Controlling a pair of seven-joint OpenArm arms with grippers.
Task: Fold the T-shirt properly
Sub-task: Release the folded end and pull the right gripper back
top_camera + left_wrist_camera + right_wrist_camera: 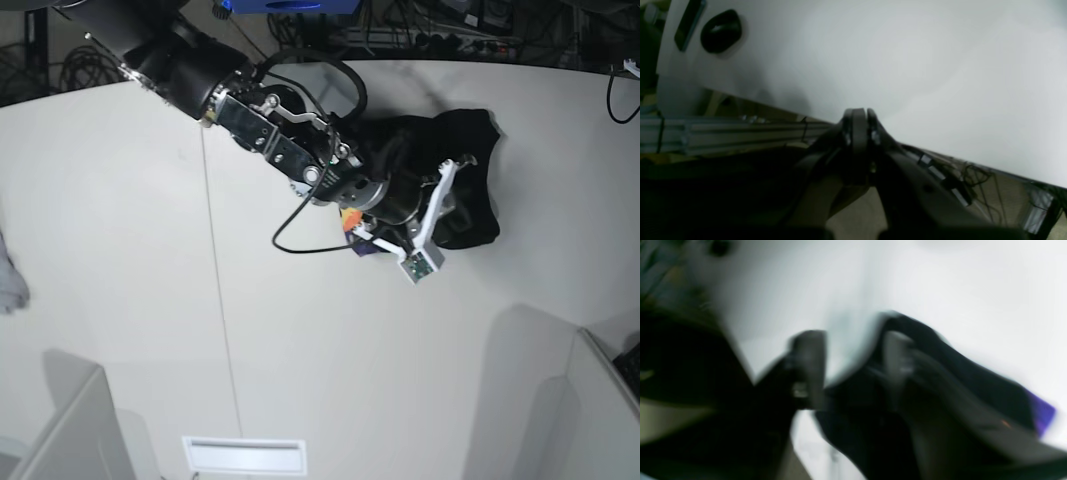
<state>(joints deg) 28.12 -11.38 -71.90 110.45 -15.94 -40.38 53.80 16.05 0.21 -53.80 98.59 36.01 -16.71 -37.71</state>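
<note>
The black T-shirt (468, 140) lies crumpled on the white table (120, 200) at the back right; a bit of its orange and purple print (355, 235) shows under the arm. My right gripper (438, 205) is over the shirt. In the blurred right wrist view the right gripper (853, 363) is open, its right finger (897, 353) against the black cloth (960, 370), and a purple patch (1042, 413) shows at the right. My left gripper (862, 115) is shut and empty over the table's edge, and only a bit of it shows at the top right edge of the base view.
A black mouse (721, 30) and a phone (689, 20) lie on the table near my left gripper. A small pale grey cloth (10, 280) lies at the table's left edge. Grey panels (60, 430) stand at the front corners. Cables (310, 215) hang from the arm.
</note>
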